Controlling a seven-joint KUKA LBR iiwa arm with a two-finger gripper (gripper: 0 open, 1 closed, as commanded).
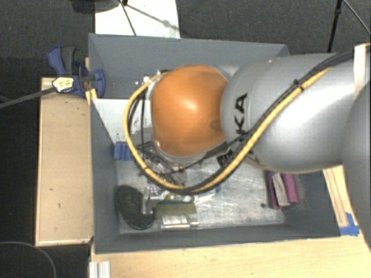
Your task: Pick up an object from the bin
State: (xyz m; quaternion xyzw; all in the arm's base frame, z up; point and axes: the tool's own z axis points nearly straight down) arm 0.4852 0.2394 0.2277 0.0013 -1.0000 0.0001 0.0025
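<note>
Four loose things lay in the grey bin (pixel 103 201). The arm (pixel 290 120) reached in from the right, its orange cover (pixel 185 109) over the back-left to middle part of the bin. The pincer (pixel 164 191) sat low beneath it; whether open or closed could not be told. A dark round pad (pixel 130 206) lay just left of it. A flat olive slab (pixel 177 213) lay just in front, its long axis along the front wall. A purple piece (pixel 284 189) and a blue scrap (pixel 120 151) lay apart.

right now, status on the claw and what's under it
Claw low in the bin's lower-left corner. Flat olive block at its tip, dark round pad alongside. Purple thing far right, clear of the path.
</note>
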